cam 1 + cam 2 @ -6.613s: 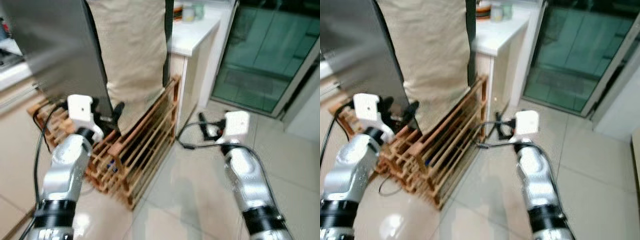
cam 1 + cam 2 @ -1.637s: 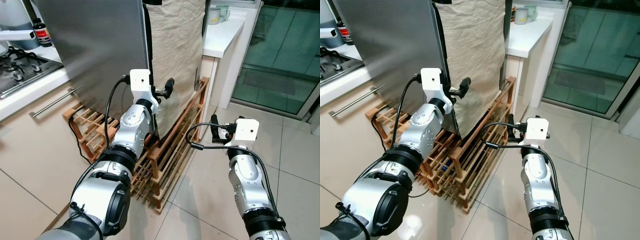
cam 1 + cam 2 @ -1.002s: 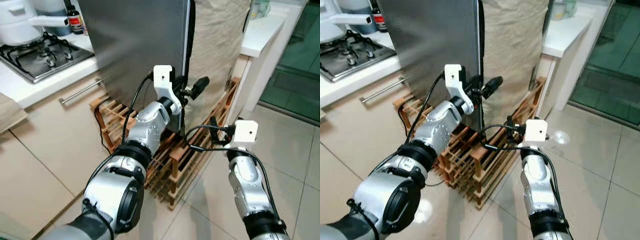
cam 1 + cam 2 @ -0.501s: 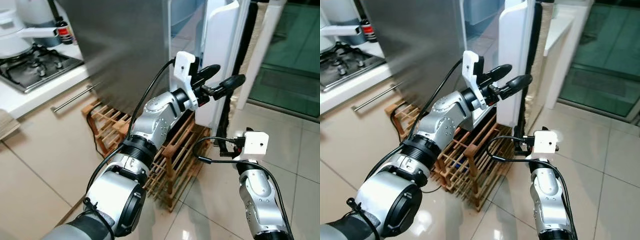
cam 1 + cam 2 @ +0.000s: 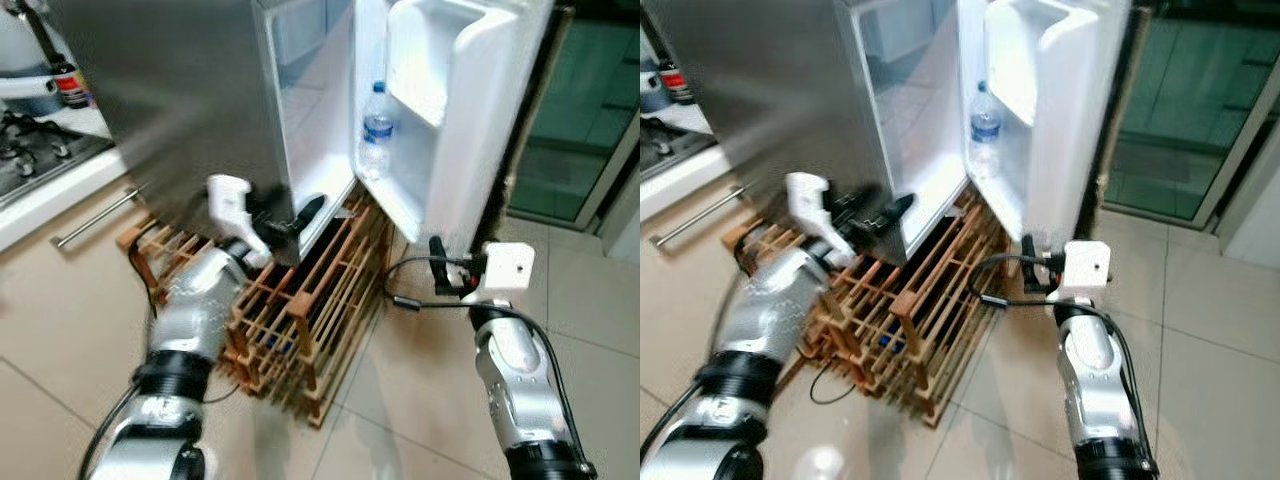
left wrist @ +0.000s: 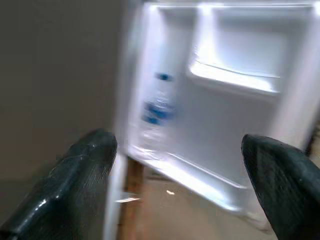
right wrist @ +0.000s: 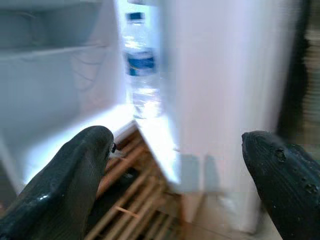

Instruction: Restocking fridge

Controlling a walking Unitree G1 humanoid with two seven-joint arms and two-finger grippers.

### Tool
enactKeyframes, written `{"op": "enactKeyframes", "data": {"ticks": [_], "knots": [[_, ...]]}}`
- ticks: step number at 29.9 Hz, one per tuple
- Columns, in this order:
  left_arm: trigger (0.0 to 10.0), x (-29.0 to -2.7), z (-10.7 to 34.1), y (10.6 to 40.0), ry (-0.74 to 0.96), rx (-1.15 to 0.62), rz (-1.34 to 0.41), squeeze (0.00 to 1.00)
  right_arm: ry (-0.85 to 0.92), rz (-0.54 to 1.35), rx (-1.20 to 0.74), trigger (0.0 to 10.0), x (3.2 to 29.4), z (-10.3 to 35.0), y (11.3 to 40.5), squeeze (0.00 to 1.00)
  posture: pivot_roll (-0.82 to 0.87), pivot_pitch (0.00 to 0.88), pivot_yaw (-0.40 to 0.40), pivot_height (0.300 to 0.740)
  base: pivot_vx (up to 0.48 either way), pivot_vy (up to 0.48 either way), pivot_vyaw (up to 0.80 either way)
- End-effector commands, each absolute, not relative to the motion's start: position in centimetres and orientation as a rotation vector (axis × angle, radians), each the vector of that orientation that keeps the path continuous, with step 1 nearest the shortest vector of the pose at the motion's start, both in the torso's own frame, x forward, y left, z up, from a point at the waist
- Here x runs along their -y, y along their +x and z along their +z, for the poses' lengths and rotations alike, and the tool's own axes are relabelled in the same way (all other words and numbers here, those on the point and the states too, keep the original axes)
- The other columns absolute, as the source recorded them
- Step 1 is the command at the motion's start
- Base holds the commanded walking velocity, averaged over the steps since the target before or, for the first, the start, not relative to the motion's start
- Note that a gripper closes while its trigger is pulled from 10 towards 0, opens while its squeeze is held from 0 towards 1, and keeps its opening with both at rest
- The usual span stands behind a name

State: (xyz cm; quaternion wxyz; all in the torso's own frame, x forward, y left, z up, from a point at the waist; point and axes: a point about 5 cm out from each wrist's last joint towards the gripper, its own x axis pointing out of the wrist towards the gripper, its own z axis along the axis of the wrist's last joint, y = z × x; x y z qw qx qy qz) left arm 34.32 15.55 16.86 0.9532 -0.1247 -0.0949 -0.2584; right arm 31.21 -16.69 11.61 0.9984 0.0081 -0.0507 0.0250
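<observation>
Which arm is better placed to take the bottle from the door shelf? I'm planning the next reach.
Probably the right. The right gripper hangs open just below the open door, whose shelf holds the bottle. The left gripper, also open, sits higher, at the fridge body's bottom edge.

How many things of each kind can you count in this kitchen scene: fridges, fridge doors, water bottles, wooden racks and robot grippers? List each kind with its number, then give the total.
Fridge: 1
Fridge door, open: 1
Water bottle, standing in the door shelf: 1
Wooden rack under the fridge: 1
Grippers: 2, the left gripper and the right gripper, both open
Total: 6
</observation>
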Motion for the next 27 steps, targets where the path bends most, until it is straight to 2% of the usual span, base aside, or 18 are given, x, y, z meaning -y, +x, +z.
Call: {"op": "enactKeyframes", "data": {"ticks": [1, 4, 5, 8, 15, 20, 25, 27], "knots": [[10.0, -17.5, 16.6, 33.8, -0.224, 0.19, -0.429, 0.0, 0.036, 0.068, 0.09, 10.0, 16.3, 11.7, 31.7, 0.0, -0.09, 0.0, 0.068, 0.74, 0.0, 0.0, 0.0], [10.0, -20.8, 15.3, 32.7, -0.217, 0.156, -0.209, 0.0, 0.033, 0.099, 0.068, 10.0, 15.4, 11.7, 32.6, 0.0, -0.07, 0.0, 0.056, 0.74, 0.0, 0.0, 0.66], [10.0, -21.9, 14.0, 31.6, -0.167, 0.115, -0.108, 0.0, 0.031, 0.111, 0.05, 10.0, 15.0, 11.6, 33.1, 0.0, -0.07, 0.0, 0.054, 0.74, 0.0, 0.0, 0.6], [10.0, -22.5, 12.5, 30.4, -0.118, 0.059, -0.012, 0.0, 0.043, 0.118, 0.037, 10.0, 14.8, 11.4, 33.4, 0.0, -0.05, 0.0, 0.044, 0.74, 0.0, 0.0, 0.59], [10.0, -23.2, 12.7, 28.6, -0.072, 0.075, 0.176, 0.0, 0.05, 0.157, 0.008, 10.0, 14.2, 11.2, 34.3, 0.0, -0.02, 0.0, 0.012, 0.74, 0.0, 0.0, 0.55], [10.0, -22.4, 13.9, 28.4, 0.018, 0.099, 0.232, 0.0, 0.061, 0.245, 0.03, 10.0, 12.5, 11.9, 34.9, 0.0, -0.01, 0.0, -0.001, 0.74, 0.0, -0.443, 0.52], [10.0, -22.3, 14.0, 28.2, 0.021, 0.089, 0.294, 0.0, 0.069, 0.313, 0.036, 10.0, 11.5, 12.2, 35.2, 0.0, -0.02, 0.0, -0.003, 0.74, 0.0, -0.471, 0.48], [10.0, -22.2, 13.9, 28.2, 0.013, 0.083, 0.302, 0.0, 0.069, 0.329, 0.036, 10.0, 11.3, 12.2, 35.2, 0.0, -0.02, 0.0, -0.003, 0.74, 0.0, 0.0, 0.46]]}}
